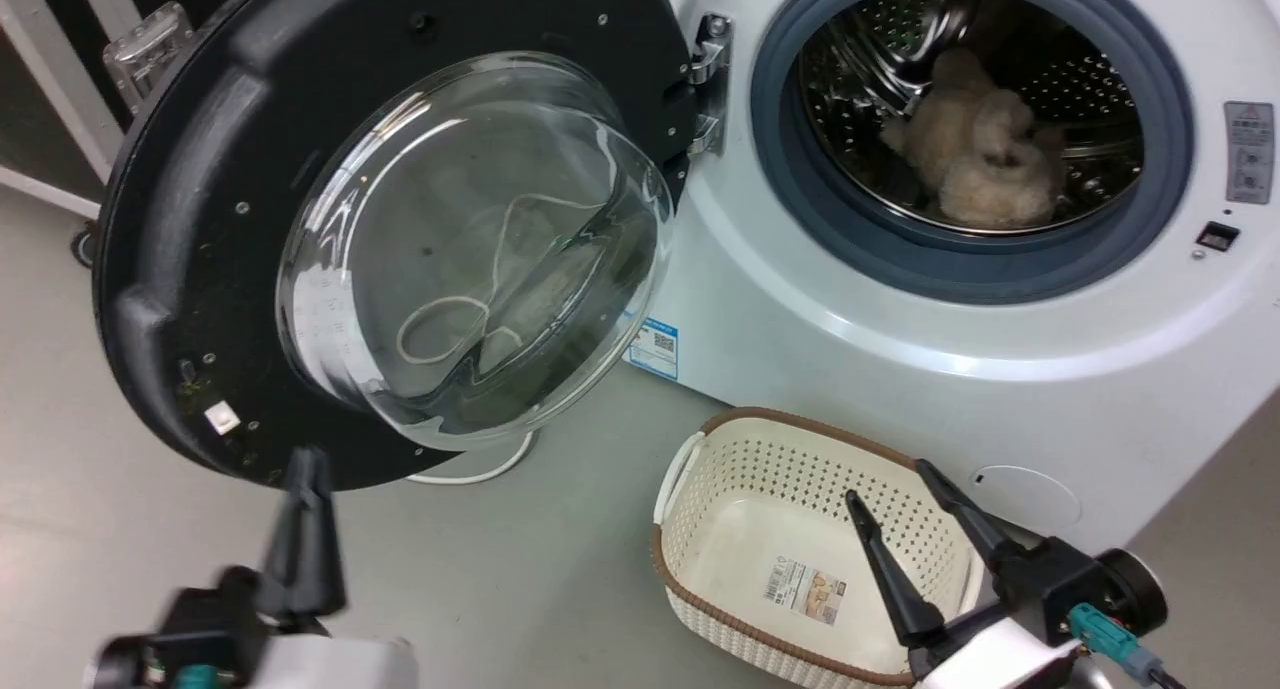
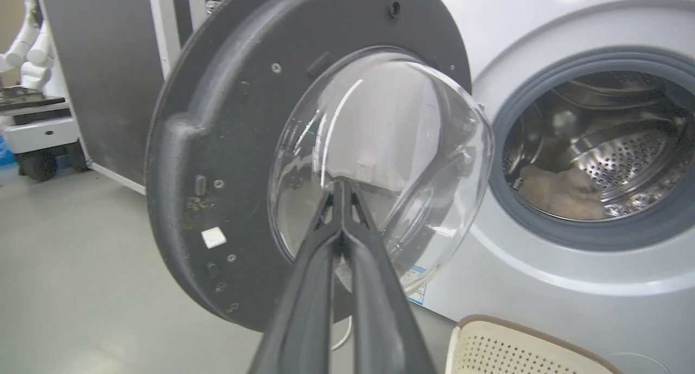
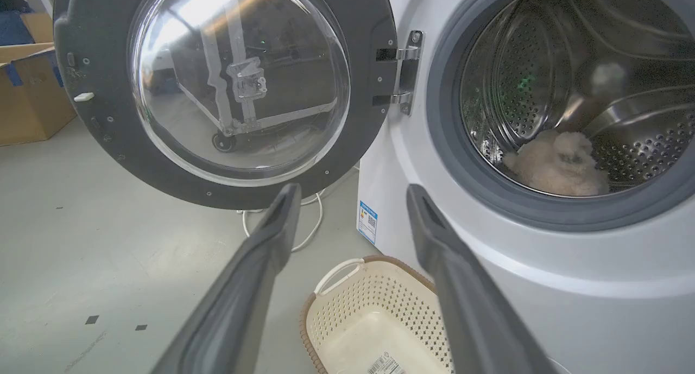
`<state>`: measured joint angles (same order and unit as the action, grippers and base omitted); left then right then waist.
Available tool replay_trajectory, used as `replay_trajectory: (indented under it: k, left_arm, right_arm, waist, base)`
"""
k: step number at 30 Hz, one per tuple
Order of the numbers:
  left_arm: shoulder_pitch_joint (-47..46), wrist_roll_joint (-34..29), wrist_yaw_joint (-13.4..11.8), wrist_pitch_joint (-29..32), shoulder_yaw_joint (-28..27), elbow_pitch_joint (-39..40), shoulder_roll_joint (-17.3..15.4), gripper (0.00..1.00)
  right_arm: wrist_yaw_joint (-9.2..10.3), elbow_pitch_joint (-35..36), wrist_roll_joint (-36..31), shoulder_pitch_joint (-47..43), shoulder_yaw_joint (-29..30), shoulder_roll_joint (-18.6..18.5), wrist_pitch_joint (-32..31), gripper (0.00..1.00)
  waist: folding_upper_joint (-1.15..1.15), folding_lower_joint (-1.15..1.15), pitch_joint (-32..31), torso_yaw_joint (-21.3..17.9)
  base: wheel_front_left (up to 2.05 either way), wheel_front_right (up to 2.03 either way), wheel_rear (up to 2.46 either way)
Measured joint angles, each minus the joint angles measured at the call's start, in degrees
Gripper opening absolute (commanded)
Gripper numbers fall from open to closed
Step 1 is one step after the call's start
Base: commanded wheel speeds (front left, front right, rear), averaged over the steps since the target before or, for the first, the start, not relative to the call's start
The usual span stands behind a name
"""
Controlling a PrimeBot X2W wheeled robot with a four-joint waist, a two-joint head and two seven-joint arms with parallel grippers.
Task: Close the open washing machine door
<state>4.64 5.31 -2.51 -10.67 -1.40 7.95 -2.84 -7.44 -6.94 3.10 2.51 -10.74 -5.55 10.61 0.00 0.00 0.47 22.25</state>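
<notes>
Open washing machine door (image 1: 400, 239), black-rimmed, perhaps grimy below.

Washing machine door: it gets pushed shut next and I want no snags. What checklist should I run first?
1. The washing machine door stands wide open on its hinge: ok.
2. The fluffy toy lies wholly inside the drum, off the grey ring: ok.
3. The left gripper is shut, pointing at the door's glass: ok.
4. Whether the left gripper touches the door: cannot tell.
5. The right gripper is open over the basket, possibly in the door's arc: not ok.
</notes>
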Motion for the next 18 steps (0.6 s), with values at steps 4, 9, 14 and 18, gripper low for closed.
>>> replay_trajectory:
  k: [4,9,14,18]
  left_arm:
    - [-2.7,2.7,1.6,-0.5,-3.8,3.1,0.0,0.00]
    - [-8.7,8.5,4.0,-1.1,-13.2,3.6,-1.3,0.00]
    - [-17.2,18.7,4.8,2.6,-20.8,-3.8,-6.7,0.00]
    - [-25.0,26.3,3.5,8.3,-27.0,-11.5,-12.4,0.00]
  right_arm:
    - [0.00,0.4,-0.1,-1.1,1.4,0.0,0.6,1.00]
    - [0.00,1.2,-0.5,-1.6,1.3,0.1,1.1,1.00]
    - [0.00,1.7,0.0,-1.4,1.0,-0.7,1.7,1.00]
    - [0.00,1.7,0.4,-1.1,0.4,-1.5,2.2,1.00]
  waist:
    - [0.00,0.00,0.5,0.8]
    - [0.00,0.00,1.9,0.3]
    - [0.00,0.01,4.3,-1.3]
    - [0.00,0.01,5.8,-2.7]
  base:
    - [0.00,0.00,0.00]
    - [0.00,0.00,0.00]
    - [0.00,0.00,0.00]
    - [0.00,0.00,0.00]
